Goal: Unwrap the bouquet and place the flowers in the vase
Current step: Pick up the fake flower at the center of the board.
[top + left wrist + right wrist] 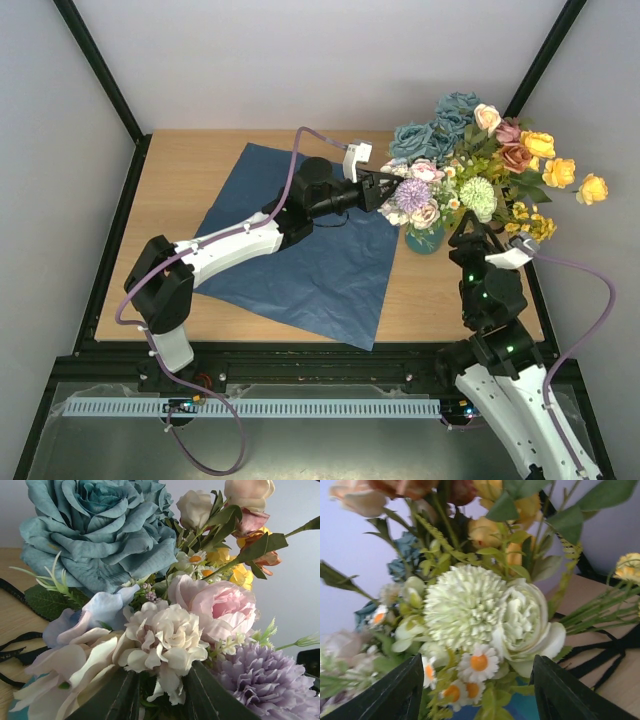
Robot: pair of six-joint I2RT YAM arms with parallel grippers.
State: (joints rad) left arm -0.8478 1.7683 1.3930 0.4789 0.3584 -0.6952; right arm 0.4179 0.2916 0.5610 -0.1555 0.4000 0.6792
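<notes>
Flowers [480, 160] spread wide over vase [425, 240]; no way in from above. L side blocked: left claw [385, 188] nipped into blooms, left arm [230, 245] slanting across paper [320, 280]. Front taken by right claw [468, 225], jaws wide. Ribbon [605, 650] lay loose by vase. Free room: table [190, 170] rear-left corner & front strip betw. paper and right arm [495, 300].

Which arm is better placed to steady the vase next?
Right, probably: the right gripper, open, faces the flowers above the vase; the left gripper is up among the blooms.
</notes>
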